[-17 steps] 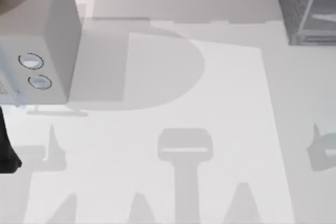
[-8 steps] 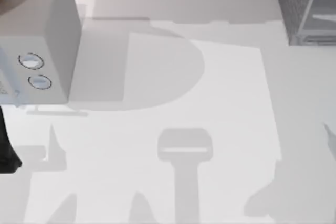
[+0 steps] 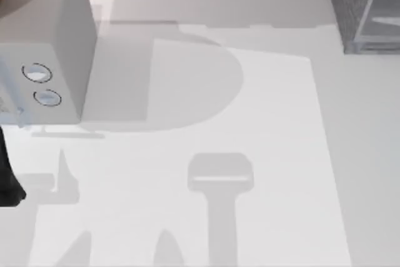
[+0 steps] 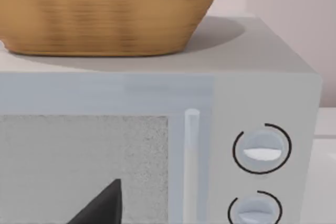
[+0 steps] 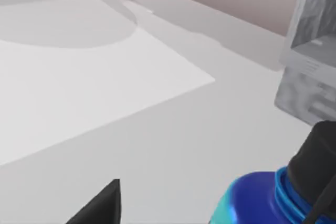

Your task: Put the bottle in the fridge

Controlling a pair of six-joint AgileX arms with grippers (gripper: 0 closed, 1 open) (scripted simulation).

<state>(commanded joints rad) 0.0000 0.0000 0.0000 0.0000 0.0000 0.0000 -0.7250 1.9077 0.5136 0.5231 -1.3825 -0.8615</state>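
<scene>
My right fingers (image 5: 315, 182) appear clamped on the blue bottle (image 5: 252, 200); a loose grip could drop it before the fridge (image 5: 310, 61). My left fingers: cannot tell.

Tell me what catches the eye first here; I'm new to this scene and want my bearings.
Most striking is the blue bottle in the right wrist view, with the right end effector's dark finger against it and the speckled fridge ahead. From above, the fridge sits at the table's far right corner. At the left is a pale box with two dials, with a wicker basket on top.
</scene>
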